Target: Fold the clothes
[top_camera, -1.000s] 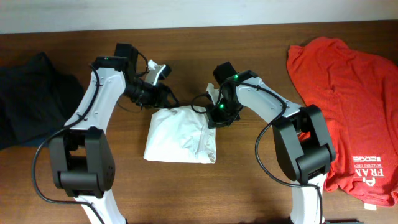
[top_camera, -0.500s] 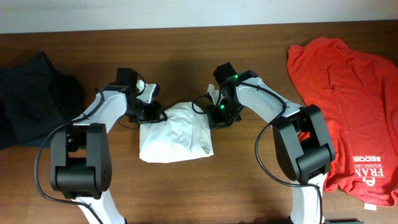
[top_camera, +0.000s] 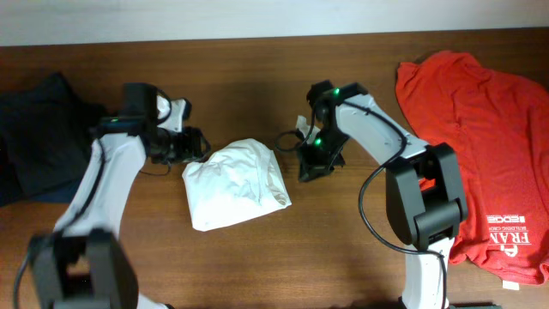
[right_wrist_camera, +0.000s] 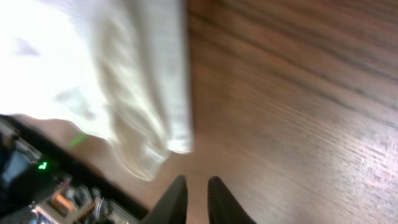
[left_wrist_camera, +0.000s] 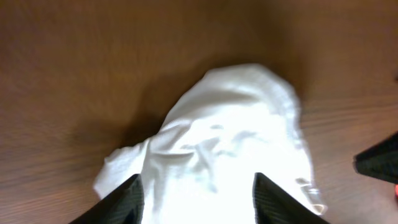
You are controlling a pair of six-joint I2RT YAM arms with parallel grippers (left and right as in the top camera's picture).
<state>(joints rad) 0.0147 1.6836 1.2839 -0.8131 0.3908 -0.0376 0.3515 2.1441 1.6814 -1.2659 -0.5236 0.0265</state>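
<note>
The white T-shirt (top_camera: 236,182) lies in a folded, rumpled bundle on the brown table (top_camera: 257,266); its print is hidden. My left gripper (top_camera: 196,146) is at the bundle's left upper edge. In the left wrist view it (left_wrist_camera: 199,198) is open, with the white T-shirt (left_wrist_camera: 230,137) right in front of its fingers. My right gripper (top_camera: 306,170) is just right of the bundle, apart from it. In the right wrist view it (right_wrist_camera: 198,196) is shut and empty, over bare wood, with the shirt (right_wrist_camera: 93,62) to the upper left.
A red T-shirt with white lettering (top_camera: 480,129) lies spread at the right edge of the table. Dark navy garments (top_camera: 34,129) lie heaped at the far left. The pale wall edge (top_camera: 257,17) runs along the back.
The white bundle has slid to the left and turned, its right end toward the back. My left arm swung left with it. My right gripper has come away from the shirt's right edge.
</note>
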